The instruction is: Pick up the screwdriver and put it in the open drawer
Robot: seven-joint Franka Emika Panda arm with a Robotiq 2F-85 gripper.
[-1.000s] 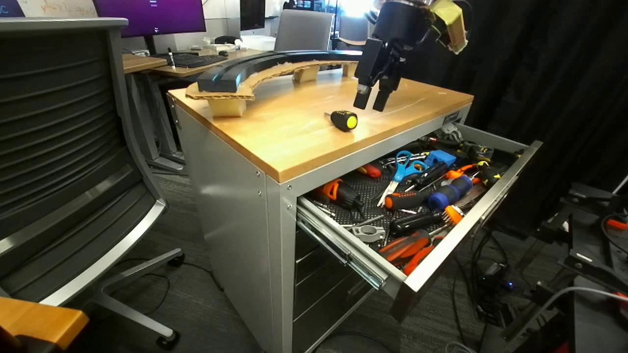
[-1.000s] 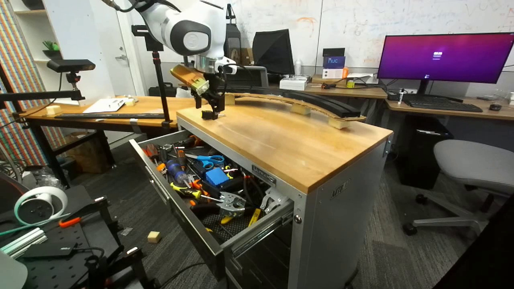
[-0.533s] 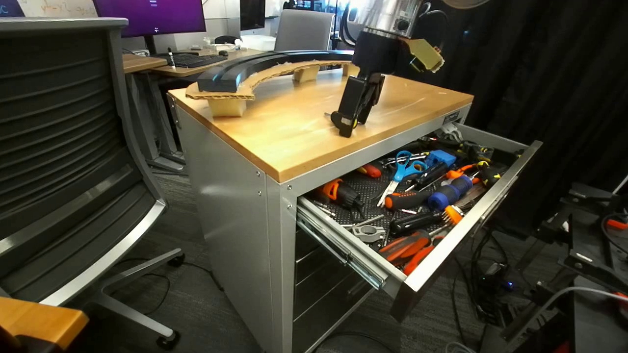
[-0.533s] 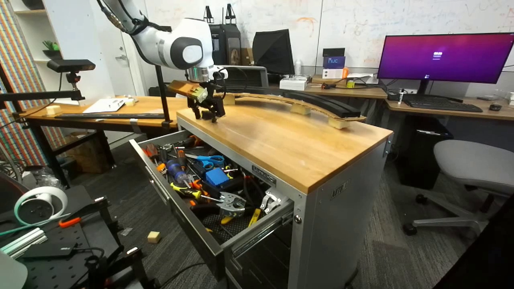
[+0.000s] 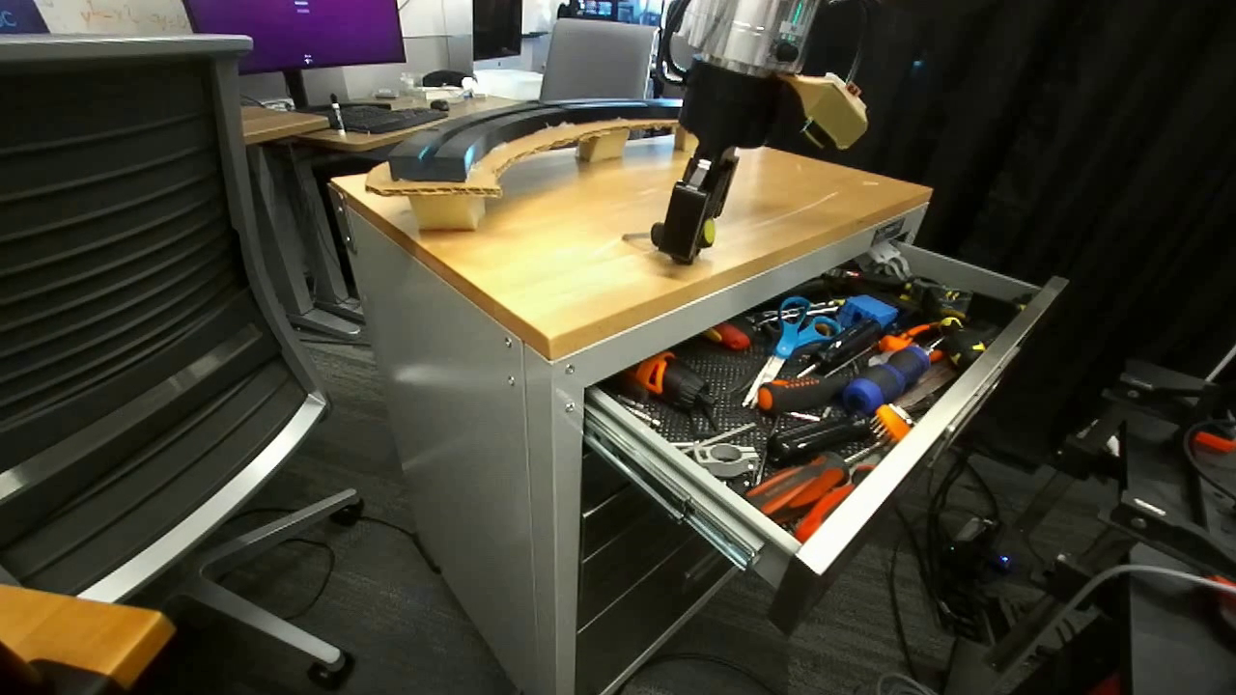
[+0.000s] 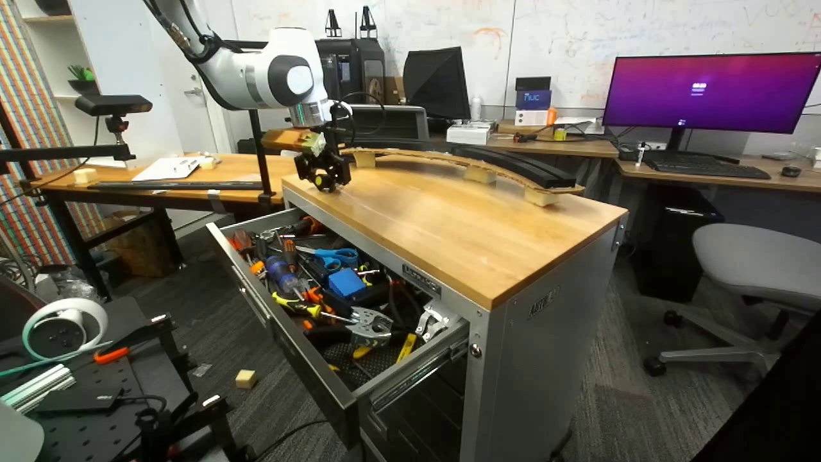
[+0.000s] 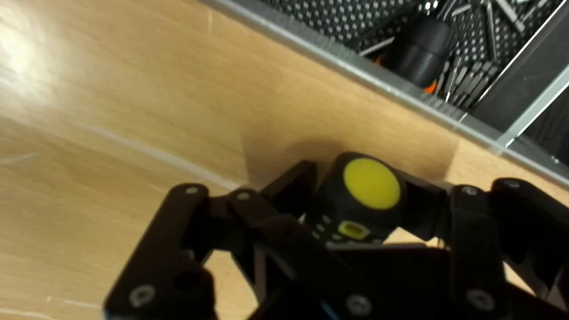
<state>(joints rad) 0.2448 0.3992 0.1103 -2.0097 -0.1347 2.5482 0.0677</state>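
The screwdriver [image 5: 710, 233] is a stubby black tool with a yellow end cap. It is low at the wooden top near its front edge, its thin shank pointing away from the drawer. My gripper [image 5: 688, 238] has its fingers around the handle. In the wrist view the screwdriver [image 7: 372, 183] sits between both fingers, which press close on its sides, with the yellow cap facing the camera. The open drawer [image 5: 881, 483], grey metal and full of tools, extends from the cabinet just below the top; its lined floor [image 7: 324, 13] shows in the wrist view.
A curved black track on cardboard [image 5: 541, 125] with foam blocks lines the back of the wooden top [image 6: 436, 212]. Blue scissors [image 5: 794, 333], orange-handled tools and a blue box [image 6: 346, 282] lie in the drawer. An office chair [image 5: 126, 290] stands beside the cabinet.
My gripper has come down from above the wooden top onto the screwdriver and its fingers have drawn together on the handle. The screwdriver has turned slightly, its yellow end shifting sideways.
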